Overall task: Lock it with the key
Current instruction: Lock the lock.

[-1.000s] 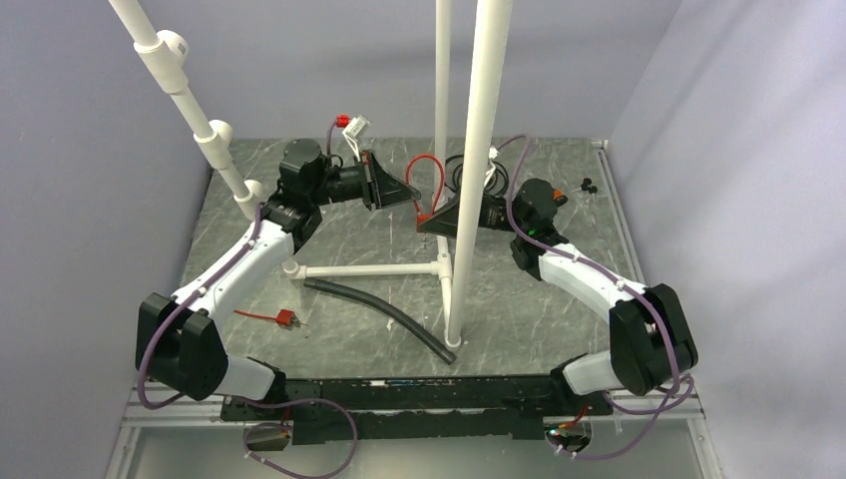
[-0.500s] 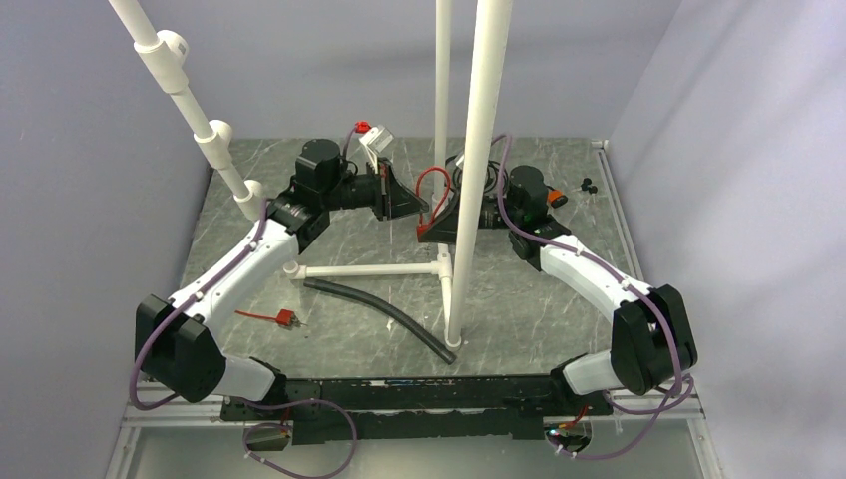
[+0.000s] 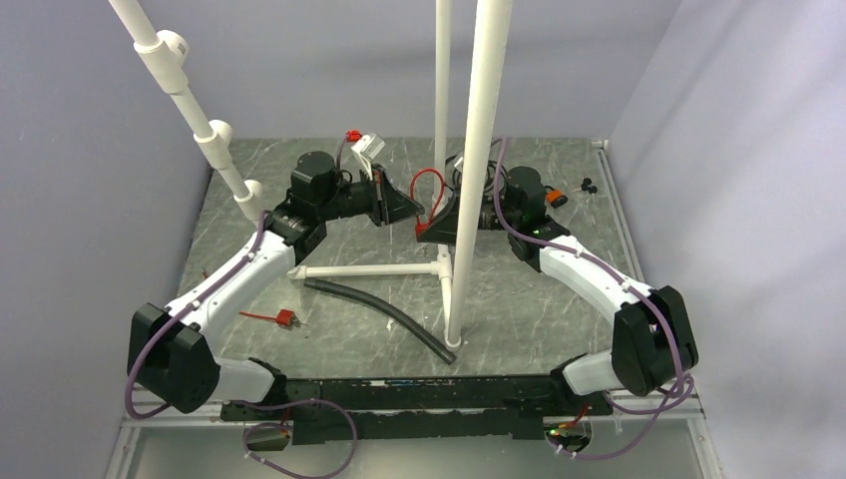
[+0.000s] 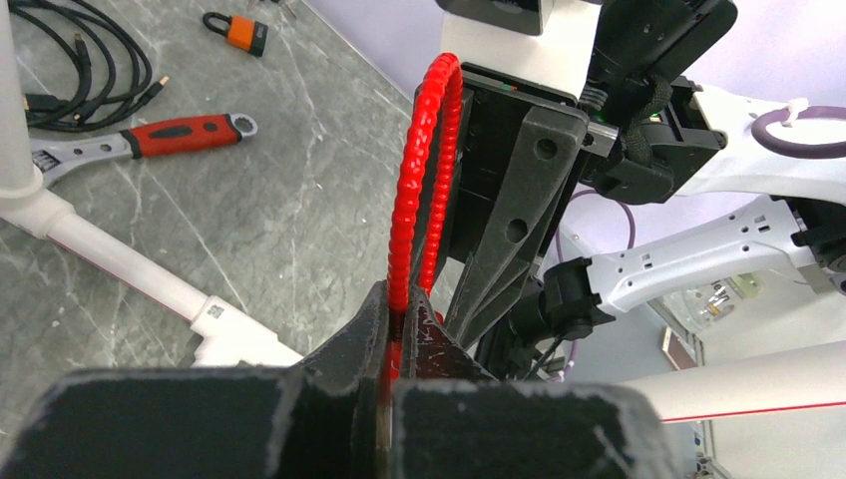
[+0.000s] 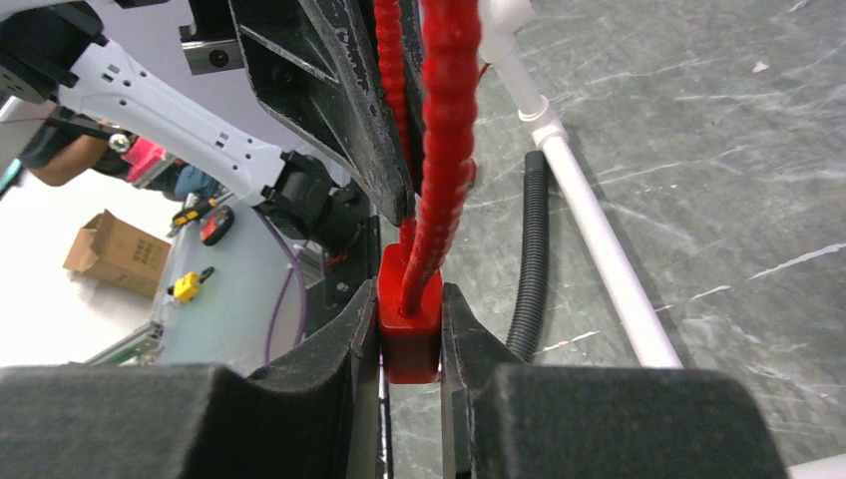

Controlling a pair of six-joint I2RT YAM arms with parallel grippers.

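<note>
The lock is a red block (image 5: 409,339) with a red ribbed cable loop (image 3: 431,185) rising from it. My right gripper (image 5: 411,329) is shut on the block, one finger pad on each side, held above the table beside the tall white pipe. My left gripper (image 4: 409,309) faces it from the left and is shut on one leg of the cable (image 4: 424,150), the fingertips (image 3: 413,208) almost touching the right ones. A small red piece on a red strip (image 3: 284,318), the key as far as I can tell, lies on the table near the left arm.
A white pipe frame (image 3: 469,200) stands mid-table with a low crossbar (image 3: 369,269). A black corrugated hose (image 3: 384,314) lies in front of it. A red-handled wrench (image 4: 170,135), an orange padlock (image 4: 244,33) and coiled black cables (image 4: 70,50) lie at the back.
Both grippers have come down a little, the lock and its cable moving with them. Both grips have stayed shut.
</note>
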